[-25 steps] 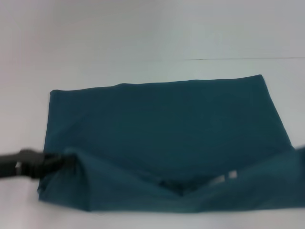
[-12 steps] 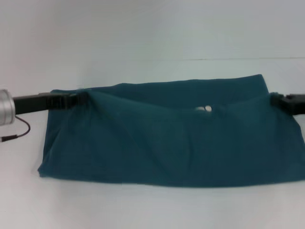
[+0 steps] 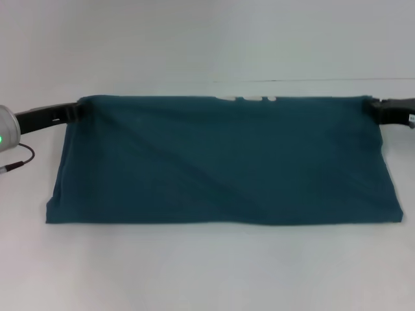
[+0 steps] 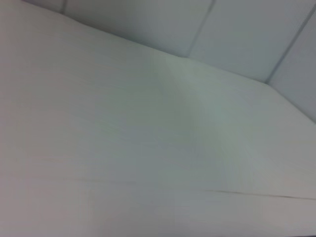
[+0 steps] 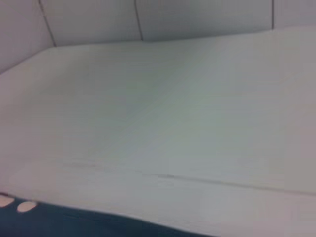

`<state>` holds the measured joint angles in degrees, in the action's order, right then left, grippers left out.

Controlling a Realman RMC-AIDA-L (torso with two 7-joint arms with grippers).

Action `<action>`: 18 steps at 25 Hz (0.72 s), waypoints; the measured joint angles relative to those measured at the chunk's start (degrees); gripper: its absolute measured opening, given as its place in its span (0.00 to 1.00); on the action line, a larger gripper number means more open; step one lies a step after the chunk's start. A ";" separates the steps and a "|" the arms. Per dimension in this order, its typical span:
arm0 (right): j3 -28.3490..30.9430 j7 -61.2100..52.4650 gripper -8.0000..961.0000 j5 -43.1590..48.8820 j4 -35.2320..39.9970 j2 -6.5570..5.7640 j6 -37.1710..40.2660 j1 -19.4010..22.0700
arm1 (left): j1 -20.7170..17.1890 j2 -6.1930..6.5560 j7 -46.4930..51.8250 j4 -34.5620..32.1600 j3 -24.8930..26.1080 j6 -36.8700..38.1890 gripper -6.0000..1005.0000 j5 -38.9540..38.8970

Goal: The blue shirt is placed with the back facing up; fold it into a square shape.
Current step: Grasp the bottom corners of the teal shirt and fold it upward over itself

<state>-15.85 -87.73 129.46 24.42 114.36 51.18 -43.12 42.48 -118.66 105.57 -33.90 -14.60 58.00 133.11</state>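
In the head view, the blue shirt (image 3: 220, 162) is lying across the middle of the white tabletop (image 3: 207, 272) as a wide, folded band, its near edge resting flat and its far edge stretching straight from one side to the other. The left gripper (image 3: 72, 113) is reaching in from the left side and is meeting the far left corner of the cloth, with its jaws clenched on that corner. The right gripper (image 3: 376, 106) is coming in from the right side and is gripping the far right corner in the same way, jaws closed on the fabric. Between the two, the far edge is being held taut and level. A few small pale marks (image 3: 246, 98) are showing along the middle of that far edge. Soft diagonal creases are running across the upper layer from the far left toward the near right. A thin dark cable (image 3: 18, 163) is looping beside the left arm.

In the left wrist view, only the pale tabletop (image 4: 148, 148) and the panelled wall (image 4: 237, 39) behind it are showing; neither shirt nor fingers are appearing.

In the right wrist view, the tabletop (image 5: 173, 123) is filling most of the picture, with the wall (image 5: 148, 19) beyond. A strip of the blue shirt (image 5: 74, 222) is showing along one edge, with two pale marks (image 5: 17, 204) on it.
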 joint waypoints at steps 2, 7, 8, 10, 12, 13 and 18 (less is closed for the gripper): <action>-1.24 0.00 0.05 -1.75 -0.04 0.09 -1.14 -0.16 | 0.09 -0.23 -0.03 0.08 0.00 -1.86 0.05 -0.04; -3.13 0.02 0.05 -3.52 -0.16 0.35 -3.59 -0.69 | 0.23 -0.95 -0.74 0.53 -0.44 -5.97 0.05 -0.13; -3.32 0.08 0.05 -3.56 -0.23 0.43 -4.18 -0.81 | 0.28 -0.98 -0.89 0.75 -0.53 -6.45 0.05 -0.19; -3.50 0.45 0.05 -3.61 -0.56 0.54 -5.15 -1.03 | 0.35 -1.01 -1.26 1.31 -0.71 -7.26 0.05 -0.56; -3.53 0.84 0.05 -3.64 -0.93 0.56 -5.70 -1.16 | 0.38 -1.01 -1.51 1.53 -1.00 -7.73 0.05 -1.16; -3.54 0.89 0.05 -3.67 -1.01 0.56 -5.88 -1.22 | 0.38 -1.01 -1.53 1.55 -1.17 -7.87 0.05 -1.38; -3.59 1.00 0.05 -4.03 -1.15 0.55 -6.28 -1.36 | 0.45 -1.00 -1.55 1.56 -1.41 -8.42 0.05 -1.66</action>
<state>-19.44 -86.73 125.43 23.27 114.91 44.90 -44.48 42.93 -119.66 104.02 -32.34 -16.01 49.57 131.45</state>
